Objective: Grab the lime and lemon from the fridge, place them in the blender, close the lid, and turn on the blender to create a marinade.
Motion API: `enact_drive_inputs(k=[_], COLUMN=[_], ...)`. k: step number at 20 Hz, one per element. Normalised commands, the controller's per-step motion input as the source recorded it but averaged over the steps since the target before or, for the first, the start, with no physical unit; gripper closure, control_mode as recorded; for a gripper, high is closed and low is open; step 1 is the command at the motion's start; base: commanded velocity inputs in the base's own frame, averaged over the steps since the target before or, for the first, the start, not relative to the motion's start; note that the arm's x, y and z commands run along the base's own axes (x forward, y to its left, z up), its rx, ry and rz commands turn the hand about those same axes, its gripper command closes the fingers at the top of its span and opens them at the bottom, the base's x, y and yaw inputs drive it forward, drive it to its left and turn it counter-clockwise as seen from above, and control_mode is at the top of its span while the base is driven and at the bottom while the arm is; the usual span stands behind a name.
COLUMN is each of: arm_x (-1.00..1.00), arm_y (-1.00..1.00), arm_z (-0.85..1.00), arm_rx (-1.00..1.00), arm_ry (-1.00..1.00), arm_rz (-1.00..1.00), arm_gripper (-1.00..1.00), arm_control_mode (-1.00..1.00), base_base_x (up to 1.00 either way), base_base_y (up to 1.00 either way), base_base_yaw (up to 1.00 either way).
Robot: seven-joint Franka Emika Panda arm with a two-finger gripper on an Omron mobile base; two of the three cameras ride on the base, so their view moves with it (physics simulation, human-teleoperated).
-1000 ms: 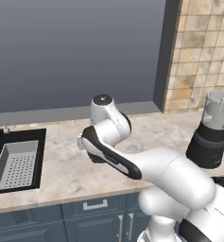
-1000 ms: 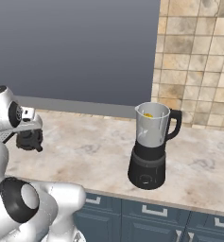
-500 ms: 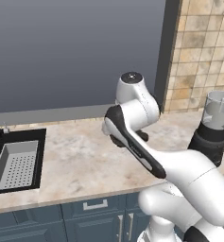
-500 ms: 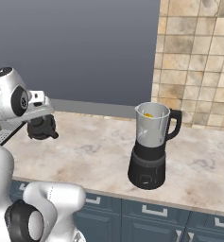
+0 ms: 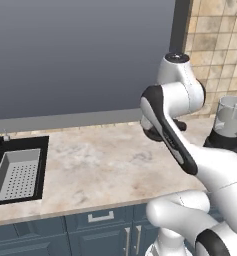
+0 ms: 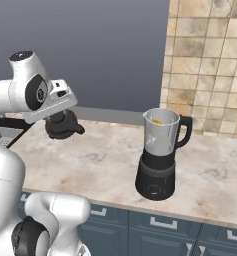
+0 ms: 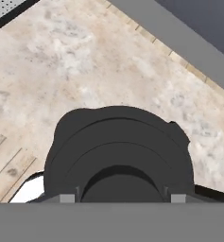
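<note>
The hand (image 6: 65, 126) is pinched on the lid (image 6: 63, 125), the black cap hanging under it in the air above the marbled tabletop (image 6: 105, 160); looking down along the hand, the lid (image 7: 117, 153) blocks most of the sight, with bare stone beneath it and no contact with it. So the step in hand seems to be the closing of the lid. The blender (image 6: 160, 154) stands off to the hand's side, well apart from it, its clear jar open at the top. Something yellow shows inside near the jar's rim, probably the lemon (image 6: 157, 121); whether the lime is in there too I cannot tell from here. The next move calls for carrying the lid sideways across the tabletop until it sits square over the jar mouth, keeping it level, then lowering it straight down so the rim seats before the hand lets go.
</note>
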Motion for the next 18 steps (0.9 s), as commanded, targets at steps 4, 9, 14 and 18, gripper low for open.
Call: enact_drive_inputs(k=[4,9,14,18], arm_x=[-0.31,-0.36,-0.16,-0.01], arm_y=[-0.85,-0.88,-0.85,-0.71], arm_z=[0.6,0.55,0.48,0.58], arm_rx=[-0.08,-0.06,-0.04,-0.02], arm_ry=[0.0,0.0,0.0,0.0], arm_rz=[0.12,0.09,0.07,0.0], arm_gripper=[1.0,1.0,1.0,1.0], arm_control_mode=[-1.0,-1.0,-1.0,-1.0], base_base_x=[0.0,0.0,0.0,0.0], base_base_y=[0.0,0.0,0.0,0.0], base_base_yaw=[0.0,0.0,0.0,0.0])
